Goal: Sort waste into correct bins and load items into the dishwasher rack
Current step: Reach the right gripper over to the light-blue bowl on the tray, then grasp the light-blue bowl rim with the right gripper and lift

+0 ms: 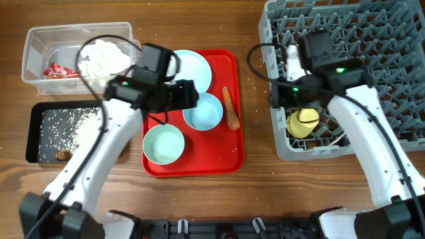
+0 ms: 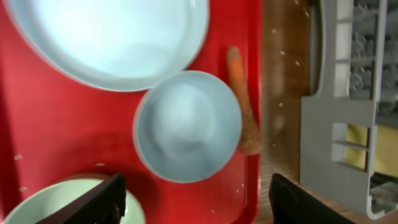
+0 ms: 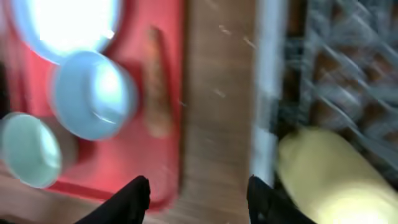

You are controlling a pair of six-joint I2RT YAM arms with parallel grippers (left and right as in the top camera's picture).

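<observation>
The pale blue plate [image 1: 192,66], two bowls [image 1: 202,111] [image 1: 163,144] and the orange carrot [image 1: 230,106] lie on a red tray [image 1: 236,156]. My left gripper [image 1: 189,96] hovers open over the tray, and its jaws hold nothing [image 2: 196,199]. The blue bowl [image 2: 186,124] and the carrot [image 2: 242,99] are just to the right of it. The yellow cup [image 1: 302,123] lies in the grey dishwasher rack [image 1: 372,40] at the near left corner. My right gripper [image 1: 279,96] is open and empty [image 3: 199,199] over the rack's left edge, with the cup [image 3: 336,174] beside its right finger.
The clear tub [image 1: 33,60] at the back left holds the tissue [image 1: 106,56] and the red wrapper [image 1: 58,70]. The black tray [image 1: 33,133] in front of it holds rice grains [image 1: 73,126] and a brown lump [image 1: 62,155]. Bare wood separates the red tray from the rack.
</observation>
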